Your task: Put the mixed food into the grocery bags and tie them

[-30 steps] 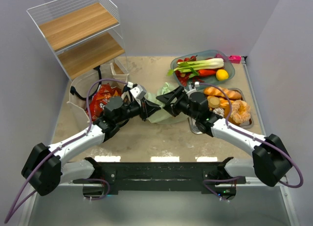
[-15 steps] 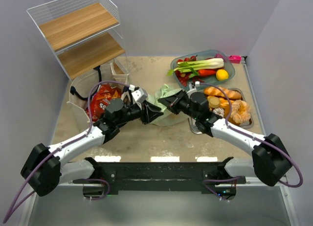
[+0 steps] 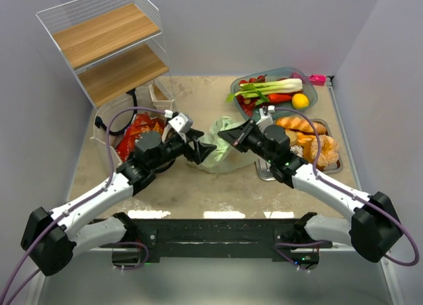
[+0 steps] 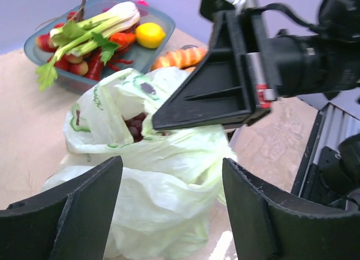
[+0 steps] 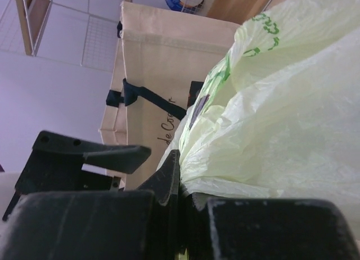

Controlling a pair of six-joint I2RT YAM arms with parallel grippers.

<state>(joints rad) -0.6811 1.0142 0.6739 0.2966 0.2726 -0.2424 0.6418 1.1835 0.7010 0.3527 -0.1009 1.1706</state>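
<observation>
Speckled beige table (image 3: 198, 186), boxy beige canvas tote (image 3: 106, 146) at left holding crinkled shiny red snack packets (image 3: 135, 135), thin wrinkled pale-green film bag (image 3: 228, 158) at table centre, right gripper (image 3: 223, 138) clamped on its gathered top edge, left gripper (image 3: 201, 150) spread wide just beside it

White arm links (image 3: 89, 201), black joints (image 3: 373, 229), purple cables (image 3: 135, 109), black wedge-shaped jaws

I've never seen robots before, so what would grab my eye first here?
Mid-table, the right gripper pinches a pale-green bag while the left gripper gapes open facing it. At the far right sits a colourful vegetable tray; a beige tote holding red packets stands at the left.
</observation>
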